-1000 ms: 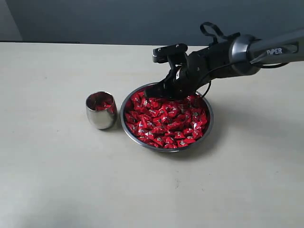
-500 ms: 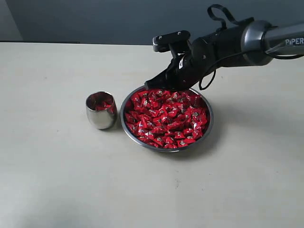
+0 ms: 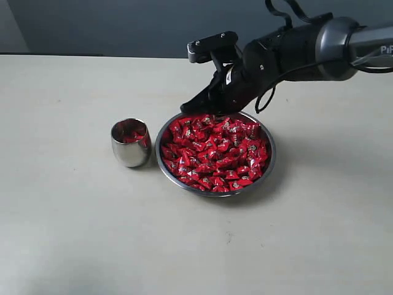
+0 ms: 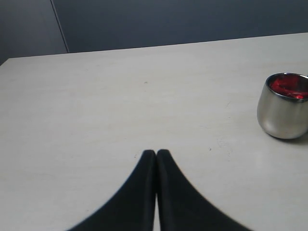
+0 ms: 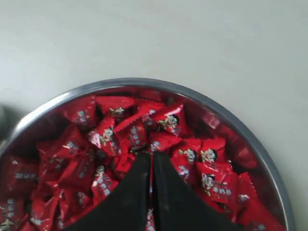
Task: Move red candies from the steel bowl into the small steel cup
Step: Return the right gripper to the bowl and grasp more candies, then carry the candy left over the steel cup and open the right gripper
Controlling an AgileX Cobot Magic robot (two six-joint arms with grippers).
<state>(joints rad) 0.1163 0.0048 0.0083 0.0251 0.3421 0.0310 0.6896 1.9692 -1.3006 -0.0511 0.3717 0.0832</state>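
Barely started, I'd say: the steel bowl (image 3: 268,165) is heaped with red candies (image 3: 215,150), and only a few show in the small steel cup (image 3: 130,150) just beside it on the counter (image 3: 73,233). Your right hand (image 5: 151,155) hovers over the bowl's far rim, pressed together, nothing visibly pinched.

We recorded the red candies (image 3: 215,150) as glossy red, each wrapper bearing small dark-and-white marks. The steel bowl (image 5: 144,83) and the small steel cup (image 4: 281,115) were mirror silver, and the cup showed red at its mouth. The table (image 3: 73,233) was plain pale beige and the wall (image 3: 123,24) dark grey-blue. The left gripper (image 4: 156,153) and the right gripper (image 5: 152,155) were black.
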